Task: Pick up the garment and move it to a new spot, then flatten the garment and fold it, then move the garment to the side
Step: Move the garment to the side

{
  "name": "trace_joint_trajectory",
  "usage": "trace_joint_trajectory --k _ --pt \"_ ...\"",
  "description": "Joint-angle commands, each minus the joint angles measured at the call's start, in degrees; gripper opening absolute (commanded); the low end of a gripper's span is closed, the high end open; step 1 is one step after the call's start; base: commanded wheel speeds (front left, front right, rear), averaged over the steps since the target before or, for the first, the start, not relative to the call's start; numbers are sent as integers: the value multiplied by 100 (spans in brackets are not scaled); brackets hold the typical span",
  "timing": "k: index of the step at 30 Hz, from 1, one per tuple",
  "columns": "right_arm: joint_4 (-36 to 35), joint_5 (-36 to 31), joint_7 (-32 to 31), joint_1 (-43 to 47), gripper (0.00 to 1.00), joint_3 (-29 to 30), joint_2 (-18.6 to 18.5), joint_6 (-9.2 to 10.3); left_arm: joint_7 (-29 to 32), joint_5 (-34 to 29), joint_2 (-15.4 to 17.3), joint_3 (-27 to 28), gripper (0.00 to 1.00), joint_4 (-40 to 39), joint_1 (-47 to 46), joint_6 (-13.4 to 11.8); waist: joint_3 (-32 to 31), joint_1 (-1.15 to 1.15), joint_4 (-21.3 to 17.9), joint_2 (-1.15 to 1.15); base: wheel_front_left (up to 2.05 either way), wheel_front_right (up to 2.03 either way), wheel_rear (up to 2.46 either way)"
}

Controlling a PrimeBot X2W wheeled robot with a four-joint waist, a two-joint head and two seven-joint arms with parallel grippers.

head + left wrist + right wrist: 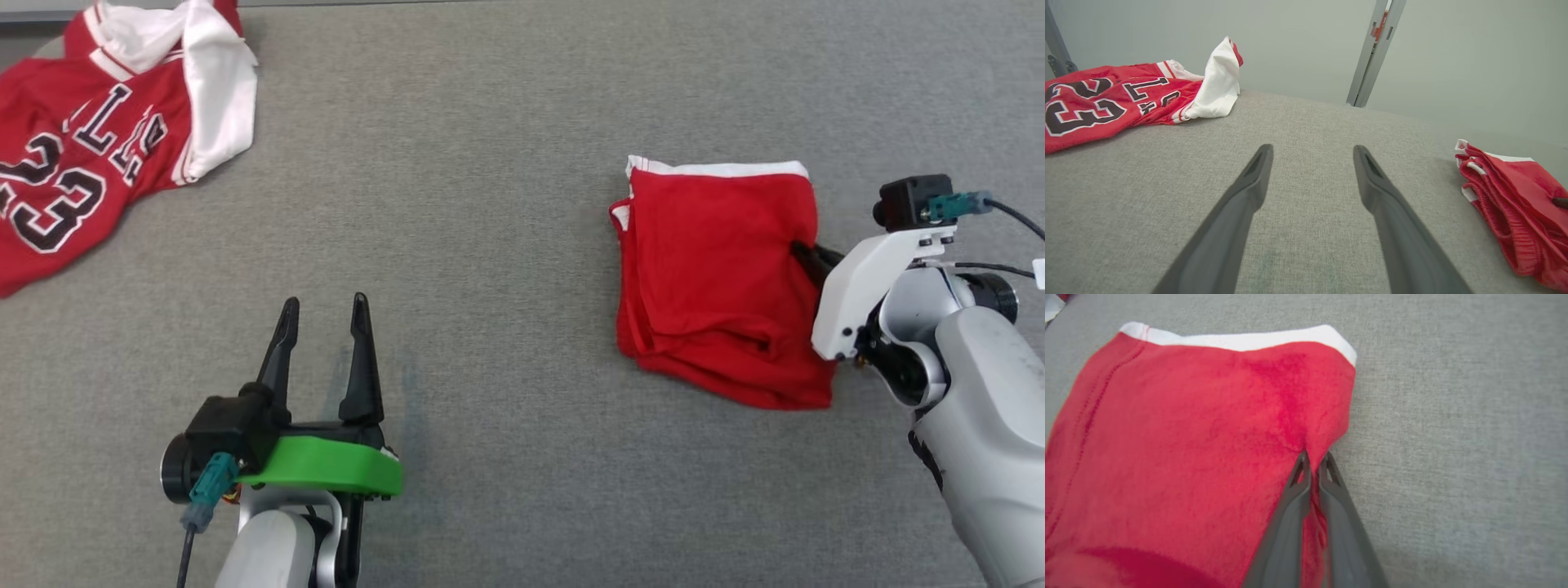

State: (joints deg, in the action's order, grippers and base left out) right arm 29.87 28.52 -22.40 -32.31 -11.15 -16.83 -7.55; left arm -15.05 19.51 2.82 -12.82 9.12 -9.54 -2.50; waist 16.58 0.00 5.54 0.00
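The garment is a folded red piece with a white band along its far edge, lying on the grey table at the right. In the right wrist view the garment has its right edge pinched between the two dark fingers of my right gripper, which is shut on it. In the head view the right gripper meets the garment's right edge, its fingertips hidden in the cloth. My left gripper stands open over bare table at the lower left, far from the garment, with nothing between its fingers.
A red and white jersey with black numbers lies crumpled at the far left corner of the grey table. In the left wrist view the jersey lies at the back left, and a grey post stands behind the table.
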Motion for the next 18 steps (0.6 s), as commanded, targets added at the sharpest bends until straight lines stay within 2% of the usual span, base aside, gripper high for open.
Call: trace_joint_trajectory --k 1,12,18 --pt "-14 -52 118 -111 0 29 -77 12 -20 -93 14 57 100 -43 -112 22 140 0 -441 0 0 0 0" --pt "68 -215 739 -296 0 419 -214 11 -18 -522 38 91 100 -8 -337 259 469 0 -1897 0 0 0 0" --pt "217 -232 1035 -380 0 469 -84 11 -13 -689 82 57 100 90 -448 359 572 0 -2313 0 0 0 0"
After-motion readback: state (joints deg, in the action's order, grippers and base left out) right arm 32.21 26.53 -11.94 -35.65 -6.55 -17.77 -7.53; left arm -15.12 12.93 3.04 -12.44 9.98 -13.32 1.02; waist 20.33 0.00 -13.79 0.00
